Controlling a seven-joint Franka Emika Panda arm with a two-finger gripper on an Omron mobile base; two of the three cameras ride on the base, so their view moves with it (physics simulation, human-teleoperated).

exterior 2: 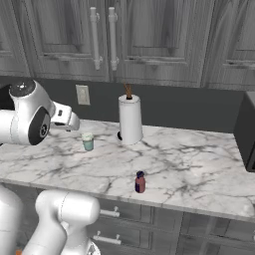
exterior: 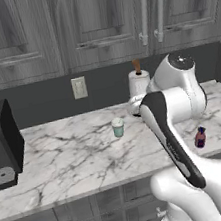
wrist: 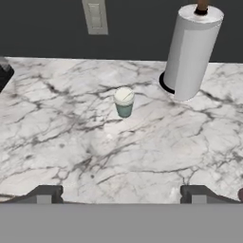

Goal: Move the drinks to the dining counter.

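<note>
Fingers (wrist: 46, 193) of the gripper (wrist: 121, 195) are standing spread wide with nothing between them, hanging above the worktop (wrist: 57, 142). Ahead of them the cup (wrist: 124, 102) is sitting upright on the marble, left of the towel roll (wrist: 192, 52) and apart from it. Nearer the worktop's front edge, the bottle (exterior 2: 140, 182) is standing alone, well apart from the cup.

No readable text or labels anywhere.
</note>
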